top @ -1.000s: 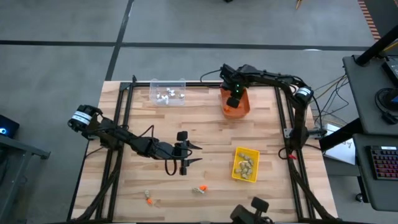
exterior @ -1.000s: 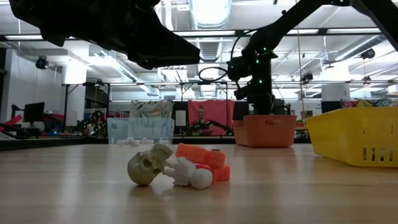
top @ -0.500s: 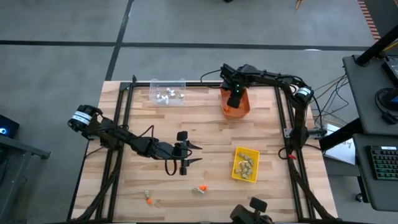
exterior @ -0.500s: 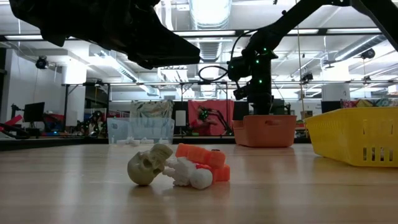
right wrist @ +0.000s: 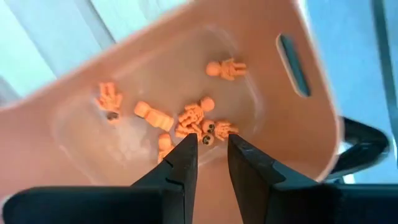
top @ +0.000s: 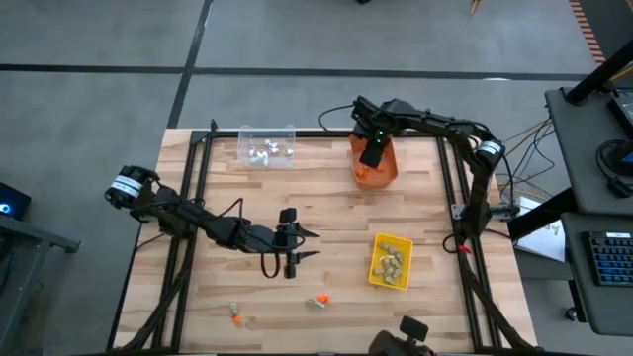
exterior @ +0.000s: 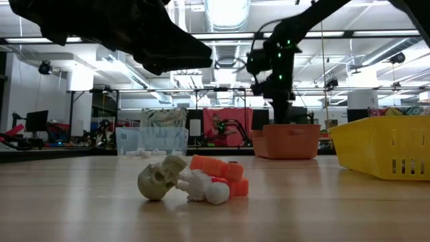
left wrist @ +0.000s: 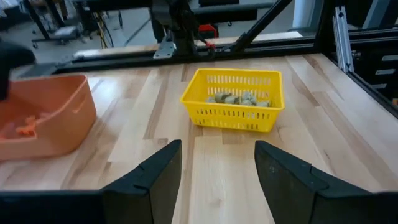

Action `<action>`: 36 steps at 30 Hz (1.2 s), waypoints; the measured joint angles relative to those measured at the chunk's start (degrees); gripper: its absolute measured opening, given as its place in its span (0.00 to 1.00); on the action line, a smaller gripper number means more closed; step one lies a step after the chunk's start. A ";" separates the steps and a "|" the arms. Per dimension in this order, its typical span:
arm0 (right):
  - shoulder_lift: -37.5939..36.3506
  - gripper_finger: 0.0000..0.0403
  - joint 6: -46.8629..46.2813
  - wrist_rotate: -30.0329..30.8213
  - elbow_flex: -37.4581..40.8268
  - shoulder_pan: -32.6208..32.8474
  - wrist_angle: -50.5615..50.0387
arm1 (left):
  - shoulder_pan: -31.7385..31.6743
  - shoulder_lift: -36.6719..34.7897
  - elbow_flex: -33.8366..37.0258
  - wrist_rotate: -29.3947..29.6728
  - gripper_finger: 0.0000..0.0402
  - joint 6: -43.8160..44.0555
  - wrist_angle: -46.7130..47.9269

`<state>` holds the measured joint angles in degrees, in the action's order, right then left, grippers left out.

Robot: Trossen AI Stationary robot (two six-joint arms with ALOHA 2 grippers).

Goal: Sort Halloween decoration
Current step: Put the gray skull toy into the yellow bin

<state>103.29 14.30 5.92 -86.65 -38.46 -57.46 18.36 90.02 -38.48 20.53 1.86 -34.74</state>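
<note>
Above the orange bin (top: 374,168) at the upper centre of the high view, the right gripper (right wrist: 211,163) hangs slightly parted and empty.
Orange skeleton figures (right wrist: 198,118) lie in that bin. White trinkets (top: 265,150) fill the clear bin (top: 267,133), tan ones (top: 392,262) the yellow basket (top: 377,261). More trinkets (top: 316,301) lie near the lower edge. Left gripper (top: 300,243), mid-frame, is partly open, holding nothing.

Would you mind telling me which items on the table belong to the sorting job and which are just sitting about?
Part of the job:
- loose trinkets near the front edge
- orange bin, right gripper above it
- yellow basket
- clear bin

Just about:
- cables beside the table
- left gripper, waiting mid-table
</note>
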 joint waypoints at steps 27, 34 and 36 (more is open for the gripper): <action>-26.04 0.20 -13.31 0.07 3.98 35.91 7.09 | 11.28 -5.72 -23.89 -0.11 0.41 32.81 53.14; -25.09 0.20 -15.23 0.14 4.71 44.87 7.21 | 16.56 -2.57 -32.02 -0.50 0.41 54.55 76.62; -24.75 0.20 -16.11 0.14 4.91 46.66 7.19 | 18.83 -1.92 -33.24 -0.99 0.41 61.91 82.60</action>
<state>78.54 -1.81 6.05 -81.74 8.20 -50.27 37.19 88.10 -71.72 19.55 63.78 47.86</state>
